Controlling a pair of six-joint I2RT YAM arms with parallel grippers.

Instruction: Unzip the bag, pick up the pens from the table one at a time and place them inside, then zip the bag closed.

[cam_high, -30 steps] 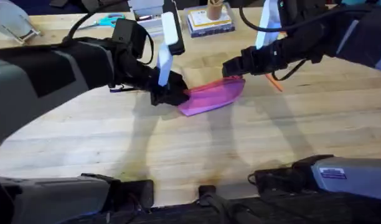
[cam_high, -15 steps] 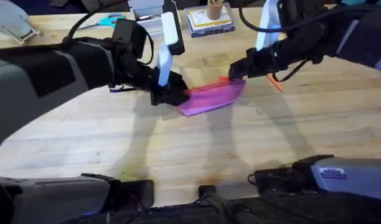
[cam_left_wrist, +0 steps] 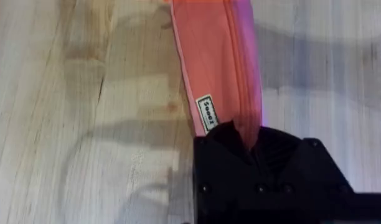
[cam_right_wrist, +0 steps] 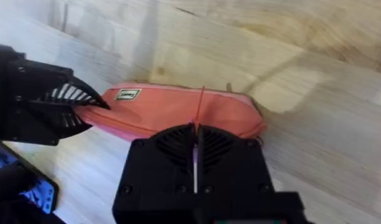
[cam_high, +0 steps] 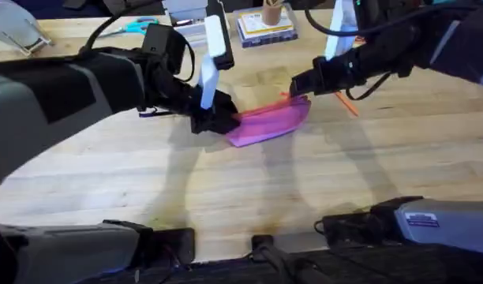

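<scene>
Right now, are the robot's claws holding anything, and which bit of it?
The left gripper pinches one end of the pink bag. The right gripper is at the zipper edge near the other end; whether it grips anything cannot be told.

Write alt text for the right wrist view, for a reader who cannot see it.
A pink pencil pouch is held up over a light wooden table, with the right gripper right over its middle, jaws pressed together with a thin cord or pull running up from between them. The left gripper clamps the pouch's far end, beside a small label.
</scene>
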